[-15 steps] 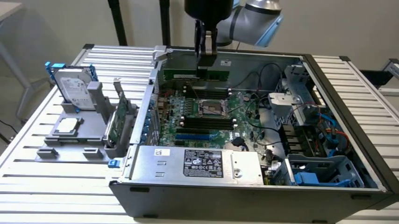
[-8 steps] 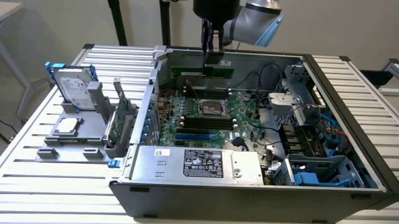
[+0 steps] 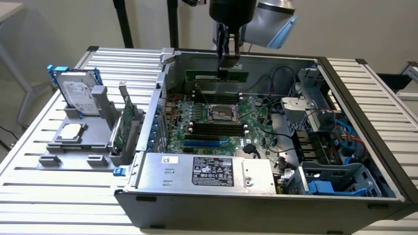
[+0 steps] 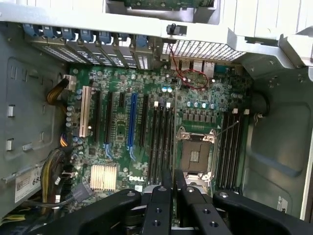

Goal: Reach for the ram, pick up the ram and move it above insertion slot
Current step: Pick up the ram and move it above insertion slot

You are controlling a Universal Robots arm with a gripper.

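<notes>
Computer case (image 3: 365, 161) lies open on the slatted table (image 3: 39, 196), motherboard (image 3: 219, 125) exposed inside. Above the board, near the far case wall, hangs the gripper (image 3: 228, 63), fingers (image 4: 161, 205) pinching the ram (image 3: 217, 76), held level over the memory slots (image 4: 161, 142).

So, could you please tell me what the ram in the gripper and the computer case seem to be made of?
The ram, held in the gripper above the motherboard, looks like green circuit-board laminate with a matte finish; its flat, thin, even green face suggests that. The computer case looks like sheet metal, dull grey and unpainted inside, judging by its thin folded edges and perforated panels, though plastic trim cannot be ruled out.
</notes>
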